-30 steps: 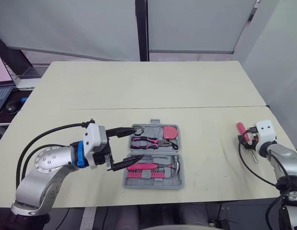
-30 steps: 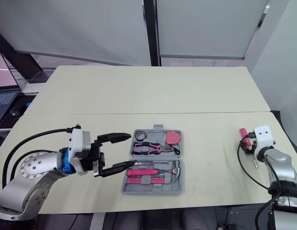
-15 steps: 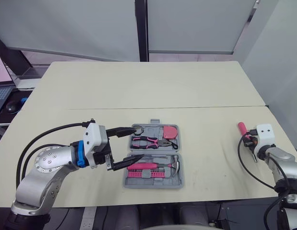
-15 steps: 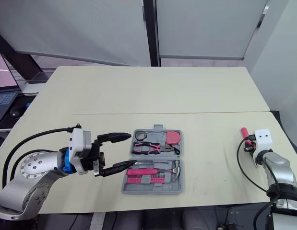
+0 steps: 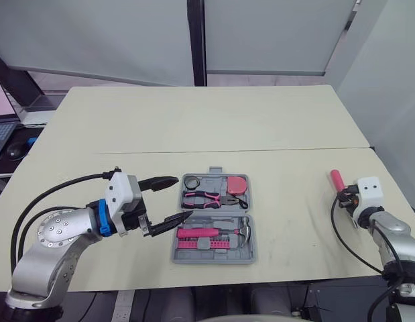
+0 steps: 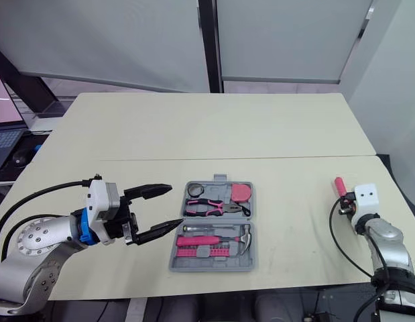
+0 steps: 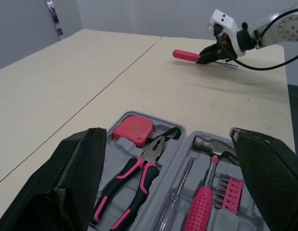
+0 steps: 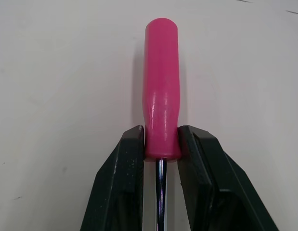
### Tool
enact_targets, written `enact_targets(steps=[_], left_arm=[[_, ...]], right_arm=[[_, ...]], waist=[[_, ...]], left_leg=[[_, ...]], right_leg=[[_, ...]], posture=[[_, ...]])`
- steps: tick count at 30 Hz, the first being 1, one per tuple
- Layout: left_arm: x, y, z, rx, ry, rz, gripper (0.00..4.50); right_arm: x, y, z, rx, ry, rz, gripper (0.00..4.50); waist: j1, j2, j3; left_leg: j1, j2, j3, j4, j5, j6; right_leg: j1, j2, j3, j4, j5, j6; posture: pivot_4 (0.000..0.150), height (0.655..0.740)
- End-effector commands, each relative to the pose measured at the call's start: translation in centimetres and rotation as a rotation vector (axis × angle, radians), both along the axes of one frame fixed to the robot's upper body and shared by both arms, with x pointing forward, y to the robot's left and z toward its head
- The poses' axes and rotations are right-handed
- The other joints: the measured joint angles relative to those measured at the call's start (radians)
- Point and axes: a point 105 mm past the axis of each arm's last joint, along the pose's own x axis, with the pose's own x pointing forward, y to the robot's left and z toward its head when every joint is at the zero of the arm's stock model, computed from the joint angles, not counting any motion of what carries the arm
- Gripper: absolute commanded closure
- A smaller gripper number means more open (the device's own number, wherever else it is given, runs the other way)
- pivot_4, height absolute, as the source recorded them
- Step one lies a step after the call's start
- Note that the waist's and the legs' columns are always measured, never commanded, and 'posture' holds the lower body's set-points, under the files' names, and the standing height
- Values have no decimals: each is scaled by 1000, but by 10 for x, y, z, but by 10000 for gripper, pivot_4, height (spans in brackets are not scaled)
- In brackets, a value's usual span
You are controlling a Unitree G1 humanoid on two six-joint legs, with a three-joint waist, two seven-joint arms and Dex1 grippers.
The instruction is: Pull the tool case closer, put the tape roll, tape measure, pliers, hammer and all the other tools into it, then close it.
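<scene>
A pale counter (image 5: 194,121) made of two joined tops stands in front of grey wall panels (image 5: 93,33). The left pincer (image 5: 182,197) is spread wide and empty. The open tool case (image 5: 214,260) lies right at its tips, straight ahead of the gap between its fingers. Just beyond those tips, one half of the case holds the tape roll (image 5: 192,182), pliers (image 5: 204,198) and tape measure (image 5: 237,184). The hammer (image 5: 210,233) lies in the other half.

The right pincer (image 8: 161,137) is well apart from the case. It pinches a pink-handled screwdriver (image 8: 161,82) at the base of the handle, where the steel shaft begins, so most of the handle juts out ahead of the fingers. The tool sits low over the counter, and I cannot tell whether it is lifted clear.

This looks like the last loose tool, with the carry to the case and the closing yet to do. The main risk is the grip: with so short a hold on a smooth, round handle, the screwdriver could swivel or slide out on the way across. If it is dragged rather than lifted, it could snag on the rim of the case. Near the case, the right pincer could hit the left pincer's spread fingers at the case's edge. A tool laid askew over the others would stop the case from shutting.
</scene>
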Motion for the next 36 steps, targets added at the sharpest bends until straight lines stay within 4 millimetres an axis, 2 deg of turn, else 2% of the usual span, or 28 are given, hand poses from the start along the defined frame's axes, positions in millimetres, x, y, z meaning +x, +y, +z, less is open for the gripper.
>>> enact_targets(steps=[1, 9, 15, 18, 21, 24, 30, 36], left_arm=[[-4, 0, 11, 17, -71, 2, 0], [-7, 9, 9, 28, -59, 35, 0], [-16, 48, 0, 114, -51, 136, 0], [-23, 60, -8, 155, -27, 154, 0], [-30, 70, -16, 178, -4, 171, 0], [-38, 78, -22, 195, 36, 181, 0], [-60, 84, -41, 289, 139, 102, 0], [-67, 76, -49, 312, 177, 37, 0]], right_arm=[[1, 7, 23, -17, -85, 55, 35355], [-4, 27, 36, -102, -92, 238, 35355], [-6, 65, 68, -212, -132, 527, 35355], [-13, 83, 76, -250, -132, 662, 35356], [-23, 102, 82, -295, -113, 809, 35356], [-43, 123, 84, -353, -50, 1006, 35356], [-78, 161, 81, -478, 137, 1314, 35356], [-104, 200, 77, -459, 221, 1437, 35356]], waist=[[0, 0, 0], [0, 0, 0], [-7, 2, 1], [-5, 2, 1], [-2, 2, 1], [1, 2, 2], [2, 2, 2], [3, 1, 2]], left_leg=[[0, 0, 0, 0, 0, 0], [0, 0, 0, 0, 0, 0], [0, 0, 0, 0, 0, 0], [0, 0, 0, 0, 0, 0], [0, 0, 0, 0, 0, 0], [0, 0, 0, 0, 0, 0], [0, 1, 0, 0, 0, 0], [0, 1, 0, 0, 0, 0]], right_leg=[[0, 0, 0, 0, 0, 0], [0, 0, 0, 0, 0, 0], [-1, 0, 0, 0, -1, -1], [-1, 0, -1, 0, -1, -1], [-1, -1, -1, 0, -1, -1], [-1, -1, -1, 0, -2, -1], [-1, -1, -2, 0, -5, -5], [-1, -2, -2, 0, -8, -5]], posture=[[1500, 7400], [1500, 7400], [1500, 7400], [1500, 7400], [1500, 7400], [1500, 7400], [1500, 7400], [1500, 7400]])
